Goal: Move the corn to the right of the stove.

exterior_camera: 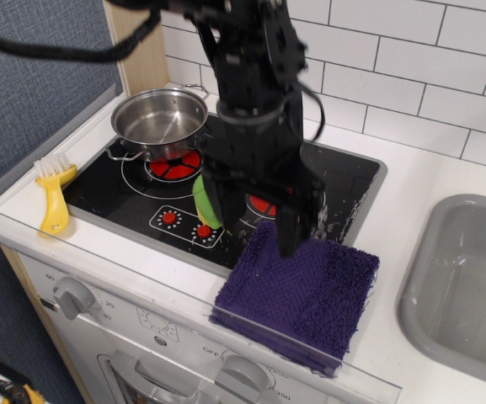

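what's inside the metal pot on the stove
Nothing shows inside the pot: only its bare shiny bottom, as far as the near wall lets you see. It sits on the stove's left burner, hiding only the back of that red spiral.
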